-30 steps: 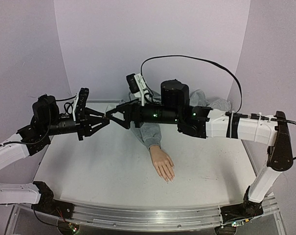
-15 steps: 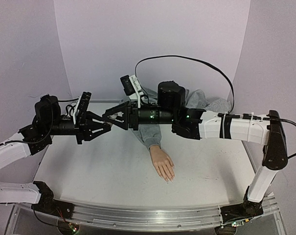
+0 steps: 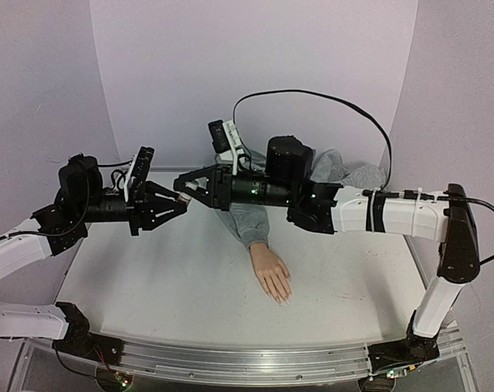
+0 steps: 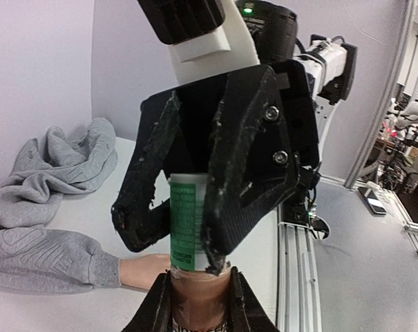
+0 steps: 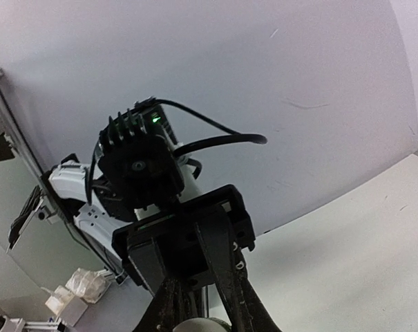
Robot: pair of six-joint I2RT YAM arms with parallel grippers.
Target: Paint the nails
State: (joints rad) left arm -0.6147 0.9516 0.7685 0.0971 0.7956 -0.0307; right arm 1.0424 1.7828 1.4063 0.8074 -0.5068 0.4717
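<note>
Above the surface [image 3: 149, 278], your left hand [image 4: 198, 304] clamps the bottle [image 4: 188, 221] by its brown end, your right hand [image 5: 200, 315] grips its white body, contents hidden, and the nails [image 3: 281, 300] lie below on the mannequin hand [image 3: 271, 273].

White table [image 3: 149, 286] — flat, matte, bounded at the near edge by an aluminium rail [image 3: 255, 359]. Pale lilac backdrop [image 3: 189, 73] encloses three sides. Grey sweatshirt [image 3: 349, 170] lies crumpled at the far edge, one sleeve extended nearward. Whitish bottle [image 4: 188, 225] — green label, brown cap — sits clear of the table.
</note>
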